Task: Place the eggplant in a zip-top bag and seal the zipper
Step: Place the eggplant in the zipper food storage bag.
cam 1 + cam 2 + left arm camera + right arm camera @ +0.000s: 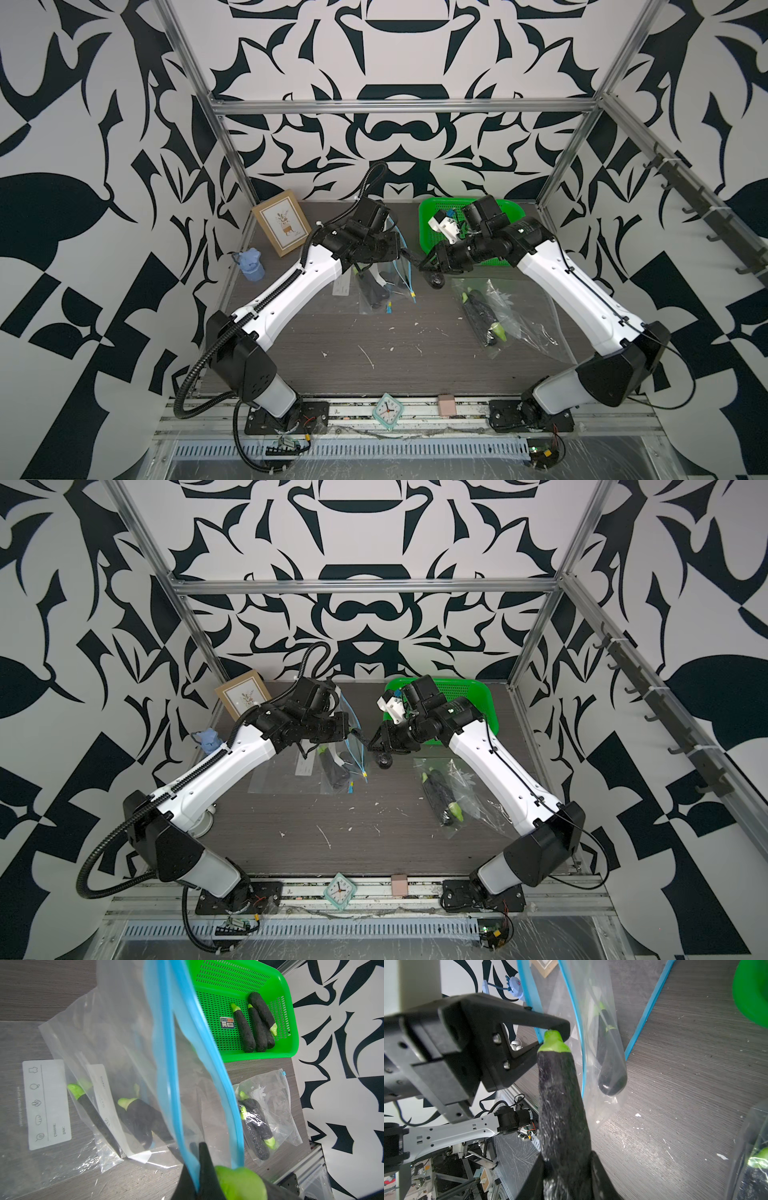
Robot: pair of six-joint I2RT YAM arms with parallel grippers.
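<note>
One zip-top bag (18,1043), label (46,1103) reading "Date:", barcode sticker (227,1022) in green basket (259,1056)

Left arm (291,286) and right arm (561,278) had white shells, black joints; the black left gripper (558,1028) bore silver screws (496,1038).

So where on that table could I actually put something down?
The widest bare stretch of the dark wood-grain table is the front middle, bordered by the small mint clock, the labelled clear bags and the clear bag of eggplants. The back is crowded: green plastic basket, wooden picture frame, and the raised blue-zippered bag.
</note>
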